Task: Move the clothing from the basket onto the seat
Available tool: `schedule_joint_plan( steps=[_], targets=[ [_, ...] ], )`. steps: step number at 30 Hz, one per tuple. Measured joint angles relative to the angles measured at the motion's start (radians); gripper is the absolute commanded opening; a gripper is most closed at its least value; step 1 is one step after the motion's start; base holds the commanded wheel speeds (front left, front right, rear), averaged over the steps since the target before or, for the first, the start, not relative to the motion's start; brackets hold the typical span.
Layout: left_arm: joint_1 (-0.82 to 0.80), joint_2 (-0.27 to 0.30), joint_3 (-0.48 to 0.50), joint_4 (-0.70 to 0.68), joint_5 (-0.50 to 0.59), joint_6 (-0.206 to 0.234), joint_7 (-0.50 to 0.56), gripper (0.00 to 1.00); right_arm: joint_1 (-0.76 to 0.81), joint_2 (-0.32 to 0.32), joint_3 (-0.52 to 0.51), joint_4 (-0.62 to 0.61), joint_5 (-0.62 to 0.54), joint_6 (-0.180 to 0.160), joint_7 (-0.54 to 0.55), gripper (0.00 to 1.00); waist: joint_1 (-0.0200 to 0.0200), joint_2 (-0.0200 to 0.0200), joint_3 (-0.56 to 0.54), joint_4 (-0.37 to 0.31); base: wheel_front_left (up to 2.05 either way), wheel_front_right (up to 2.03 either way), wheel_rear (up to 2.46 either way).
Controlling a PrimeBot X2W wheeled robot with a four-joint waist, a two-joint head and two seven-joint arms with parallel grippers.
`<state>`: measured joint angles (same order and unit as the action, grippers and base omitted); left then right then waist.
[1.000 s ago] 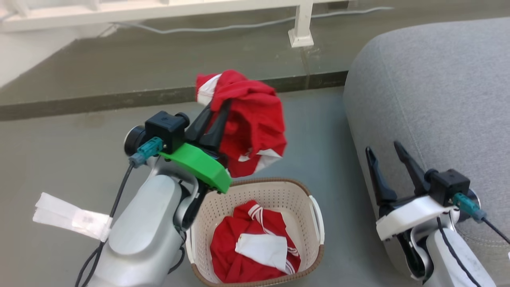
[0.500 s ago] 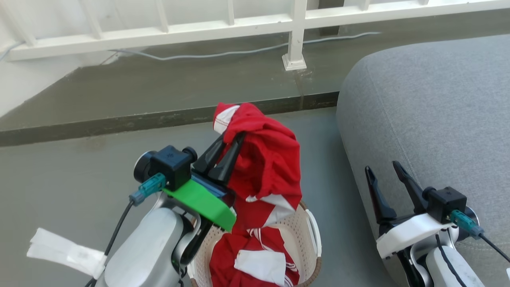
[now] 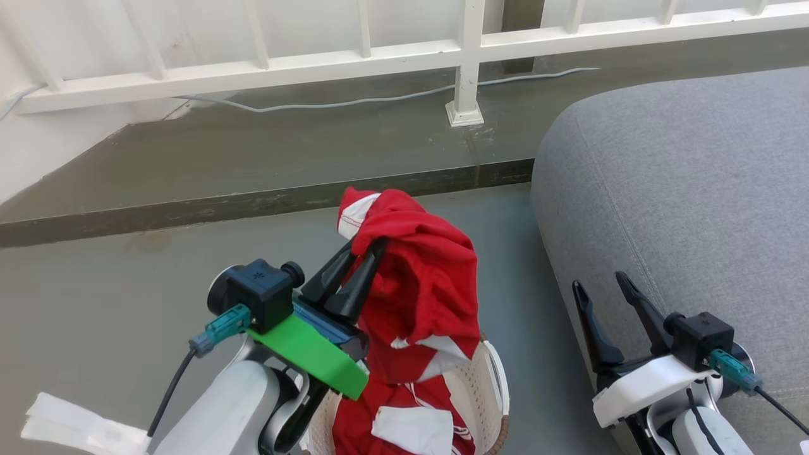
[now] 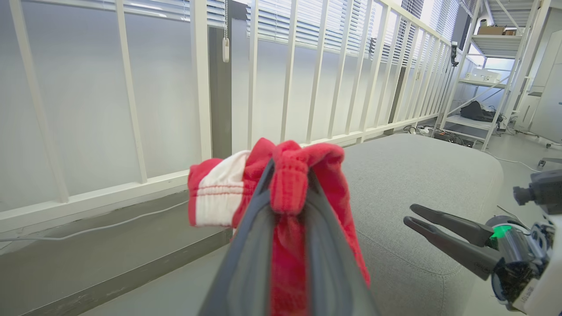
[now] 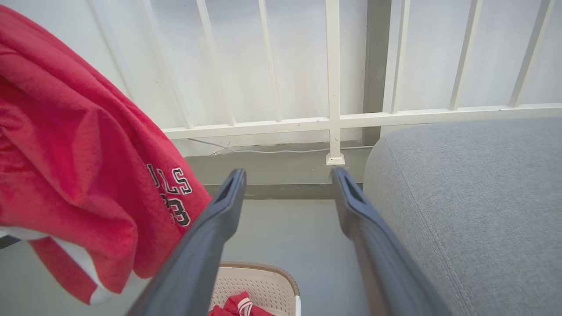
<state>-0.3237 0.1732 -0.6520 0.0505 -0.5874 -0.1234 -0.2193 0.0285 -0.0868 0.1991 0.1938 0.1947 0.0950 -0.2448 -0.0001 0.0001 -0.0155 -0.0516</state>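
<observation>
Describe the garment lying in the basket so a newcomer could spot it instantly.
Left of the big grey seat stands a cream perforated basket. The garment in it is crumpled red cloth with a white panel. Its twin hangs above in the left gripper; this one lies loose.

The grey floor before me carries the cream basket, the big grey seat to my right and a white paper strip on my left, while its raised step beyond bears a railing post and a pale cable.
</observation>
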Motion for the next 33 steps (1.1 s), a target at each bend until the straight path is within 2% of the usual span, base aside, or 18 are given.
schedule_joint_plan(
  steps=[14,21,33],
  targets=[
    [0.039,0.032,0.000,-0.090,-0.007,0.002,0.040,0.00,0.003,0.000,0.010,-0.033,0.008,-0.001,0.017,1.00,0.0000,0.0000,-0.002,-0.006,0.00,0.00,0.00],
    [0.045,0.035,-0.002,-0.127,-0.008,0.006,0.052,0.00,0.003,0.008,0.048,-0.073,0.009,0.000,0.017,1.00,0.0000,0.0000,-0.002,-0.006,0.00,0.00,0.00],
    [0.047,0.036,-0.007,-0.171,-0.008,0.022,0.079,0.00,-0.002,0.024,0.269,-0.216,0.032,0.022,0.032,1.00,0.0000,0.0000,-0.001,-0.009,0.00,0.00,0.00]
  ],
)
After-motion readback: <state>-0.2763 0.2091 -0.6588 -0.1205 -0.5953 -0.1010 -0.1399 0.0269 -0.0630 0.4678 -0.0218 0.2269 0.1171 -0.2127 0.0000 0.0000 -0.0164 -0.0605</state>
